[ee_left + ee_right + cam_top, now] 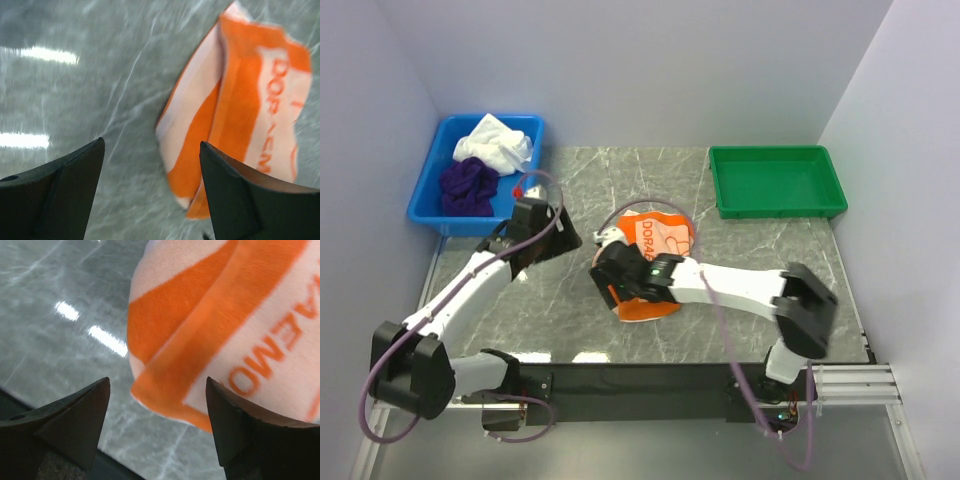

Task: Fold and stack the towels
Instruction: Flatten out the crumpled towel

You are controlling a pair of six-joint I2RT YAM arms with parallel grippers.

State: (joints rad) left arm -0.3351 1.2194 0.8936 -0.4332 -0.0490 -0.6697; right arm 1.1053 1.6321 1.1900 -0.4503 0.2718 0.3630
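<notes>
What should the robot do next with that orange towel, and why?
Probably lower the right gripper and pinch the corner of the orange towel, to fold it over. That corner sits between its open fingers, the towel looks only loosely folded, and the left gripper hangs open nearby.

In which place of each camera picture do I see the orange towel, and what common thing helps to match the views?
Top external: orange towel at table centre, partly under the right arm.
Left wrist: orange towel in the right half.
Right wrist: orange towel fills the upper right.
Shared landmark: the grey marble table top.
</notes>
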